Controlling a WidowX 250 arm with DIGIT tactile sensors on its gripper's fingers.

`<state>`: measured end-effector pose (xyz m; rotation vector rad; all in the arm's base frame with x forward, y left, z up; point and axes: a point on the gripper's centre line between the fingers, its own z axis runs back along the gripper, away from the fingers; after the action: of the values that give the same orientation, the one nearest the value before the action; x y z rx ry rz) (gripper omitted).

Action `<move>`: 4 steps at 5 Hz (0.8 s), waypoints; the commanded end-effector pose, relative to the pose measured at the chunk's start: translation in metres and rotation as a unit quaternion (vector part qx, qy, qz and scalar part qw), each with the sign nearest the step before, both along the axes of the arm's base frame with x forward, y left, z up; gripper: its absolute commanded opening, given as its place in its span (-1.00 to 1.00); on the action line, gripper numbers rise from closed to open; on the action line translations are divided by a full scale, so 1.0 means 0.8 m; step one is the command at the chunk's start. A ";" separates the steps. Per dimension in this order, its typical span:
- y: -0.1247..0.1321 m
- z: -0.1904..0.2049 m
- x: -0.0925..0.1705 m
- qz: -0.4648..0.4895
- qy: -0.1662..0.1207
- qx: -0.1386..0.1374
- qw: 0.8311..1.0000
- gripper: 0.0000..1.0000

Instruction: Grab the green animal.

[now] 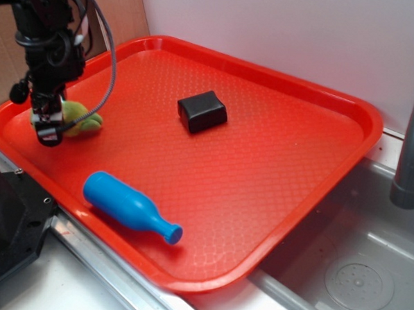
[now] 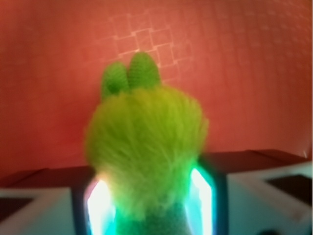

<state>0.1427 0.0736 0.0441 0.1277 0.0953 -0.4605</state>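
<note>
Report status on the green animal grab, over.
Gripper down at the tray's left edge, fingers either side of the green animal; closed on it. Black block and blue bottle well clear. Nothing obstructing.
</note>
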 end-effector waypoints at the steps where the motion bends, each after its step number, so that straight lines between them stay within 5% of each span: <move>1: -0.037 0.082 0.024 0.127 -0.046 -0.079 0.988 -1.00; 2: -0.065 0.120 0.034 0.184 -0.040 -0.116 0.975 -1.00; 4: -0.122 0.168 0.051 0.221 -0.058 -0.102 0.968 -1.00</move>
<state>0.1725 -0.0262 0.1675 -0.0736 -0.0034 -0.0021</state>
